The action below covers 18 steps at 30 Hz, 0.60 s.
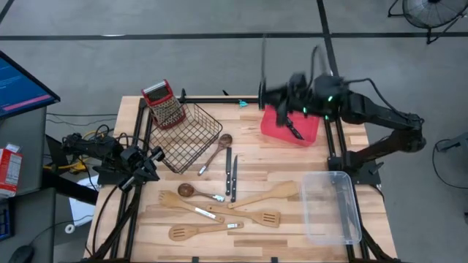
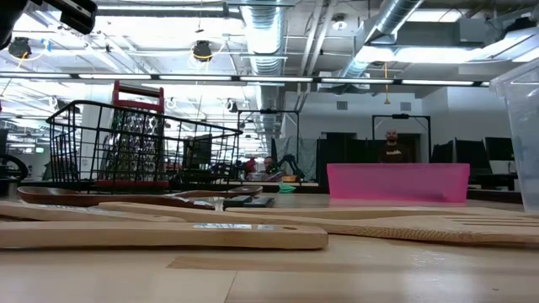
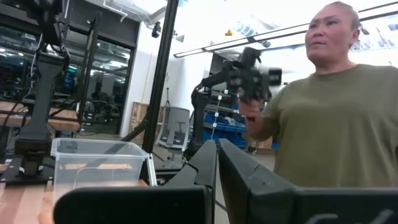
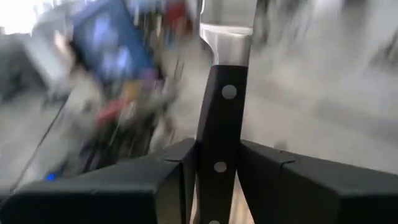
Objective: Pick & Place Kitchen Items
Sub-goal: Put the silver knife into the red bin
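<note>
My right gripper (image 1: 291, 93) is over the far edge of the red tray (image 1: 307, 135) and is shut on a black-handled steel knife (image 4: 219, 124). The knife's blade (image 4: 227, 18) points away from the gripper. Another knife (image 1: 293, 130) lies in the tray. On the table lie two knives (image 1: 232, 174), a wooden spoon (image 1: 216, 151), a dark-bowled spoon (image 1: 189, 191) and several pale wooden spatulas (image 1: 265, 194). My left gripper (image 1: 155, 156) is shut and empty at the table's left edge, beside the wire basket (image 1: 191, 135). My right gripper pinches the knife's black riveted handle (image 4: 217, 167) between its two fingers, one on each narrow edge. The knife lies across the fingers, with the handle's blade end and the blade sticking out to one side. It is lifted clear of the tray and the table.
The black wire basket holds a red-topped grater (image 1: 165, 104) at the far left. A clear plastic bin (image 1: 333, 206) stands at the near right. A person (image 3: 323, 118) stands beyond the table's near side, hand on a control device.
</note>
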Each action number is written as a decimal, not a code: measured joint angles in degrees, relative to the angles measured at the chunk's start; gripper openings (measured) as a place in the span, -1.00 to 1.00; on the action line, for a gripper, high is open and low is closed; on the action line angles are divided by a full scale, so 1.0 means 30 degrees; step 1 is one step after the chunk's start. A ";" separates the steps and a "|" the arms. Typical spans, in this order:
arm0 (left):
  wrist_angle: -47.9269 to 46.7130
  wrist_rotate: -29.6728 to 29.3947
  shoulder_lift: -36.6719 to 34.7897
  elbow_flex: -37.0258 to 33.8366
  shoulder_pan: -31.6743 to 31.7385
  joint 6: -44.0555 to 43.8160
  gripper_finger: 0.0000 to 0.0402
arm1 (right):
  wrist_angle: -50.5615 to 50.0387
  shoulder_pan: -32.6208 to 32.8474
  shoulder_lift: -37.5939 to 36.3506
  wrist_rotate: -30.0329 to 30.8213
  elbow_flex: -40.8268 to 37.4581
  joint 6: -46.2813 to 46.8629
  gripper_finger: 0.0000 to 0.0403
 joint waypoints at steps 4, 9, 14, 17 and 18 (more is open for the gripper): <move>0.0000 0.0007 0.0000 0.0000 0.0000 0.0005 -0.99 | -0.4761 0.2378 0.0147 -0.0900 0.0000 0.3600 -0.54; -0.0007 0.0000 0.0000 0.0000 -0.0007 0.0000 -0.99 | -0.3779 0.2401 0.0914 0.1153 0.0083 0.4026 -0.54; 0.0026 -0.0010 0.0059 -0.0007 -0.0005 0.0000 -0.99 | -0.4888 -0.3372 0.2434 -0.7960 0.2498 0.3920 -0.54; 0.0062 -0.0268 0.0316 -0.0015 -0.0014 0.0000 -0.99 | -0.4411 -0.1621 0.2528 -0.6254 0.2577 0.2900 -0.54; 0.0169 -0.0306 0.0458 -0.0015 -0.0014 0.0000 -0.99 | -0.3760 -0.1534 0.2622 -0.5770 0.2625 0.2435 -0.54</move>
